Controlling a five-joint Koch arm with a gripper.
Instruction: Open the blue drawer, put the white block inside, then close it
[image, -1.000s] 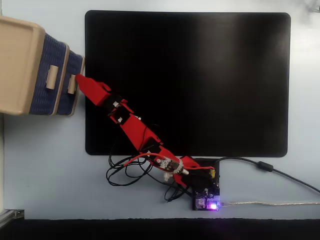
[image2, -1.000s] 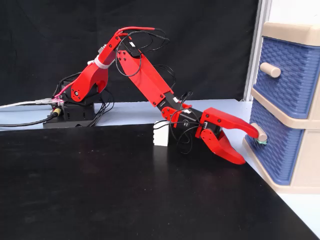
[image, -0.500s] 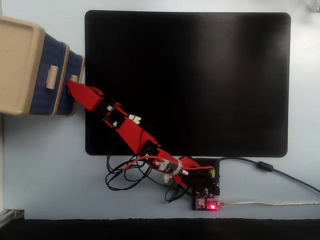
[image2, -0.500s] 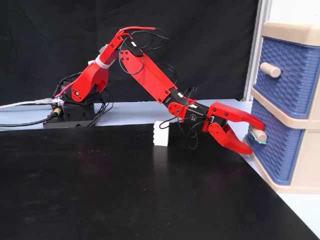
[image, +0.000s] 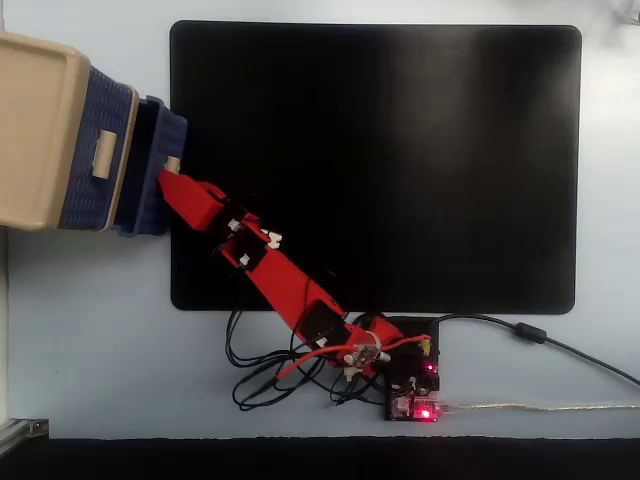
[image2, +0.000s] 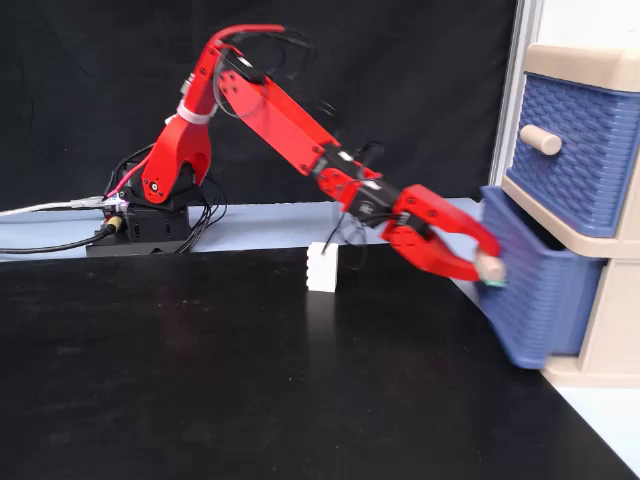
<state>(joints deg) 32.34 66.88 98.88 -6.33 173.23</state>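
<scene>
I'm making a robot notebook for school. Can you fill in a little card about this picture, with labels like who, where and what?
robot: red arm, pincer closed on the drawer's beige handle
blue drawer: bottom one, pulled partly out of the beige cabinet
top drawer: shut
white block: standing on the black mat, away from the pincer
step left: block not yet in drawer

The pale blue bench (image: 90, 330) carries a black mat (image: 400, 160) at centre. The beige cabinet (image: 35, 130) stands at 9 o'clock, the arm's black base (image: 412, 385) at 6 o'clock. On the mat stands the white block (image2: 322, 269).
</scene>
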